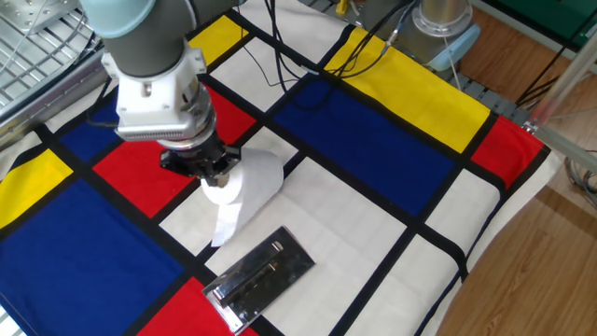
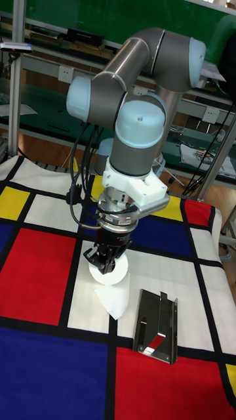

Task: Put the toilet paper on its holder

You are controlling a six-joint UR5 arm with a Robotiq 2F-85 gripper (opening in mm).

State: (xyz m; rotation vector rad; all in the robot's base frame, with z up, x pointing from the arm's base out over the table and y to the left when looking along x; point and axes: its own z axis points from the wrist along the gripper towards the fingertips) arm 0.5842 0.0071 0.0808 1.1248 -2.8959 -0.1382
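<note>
Though soft, white toilet paper [image 1: 231, 189] beside chrome holder [image 1: 261, 276]

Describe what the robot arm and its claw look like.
The arm has thick grey tubular links with pale blue joint caps. A white wrist block leads to a small black two-finger claw. Black cables hang beside it.

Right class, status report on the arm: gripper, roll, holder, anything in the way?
Gripper down on the roll, jaws look closed on it. Roll on the cloth, sheet trailing. Holder apart, lying nearer the camera, bare. Nothing between them.
</note>
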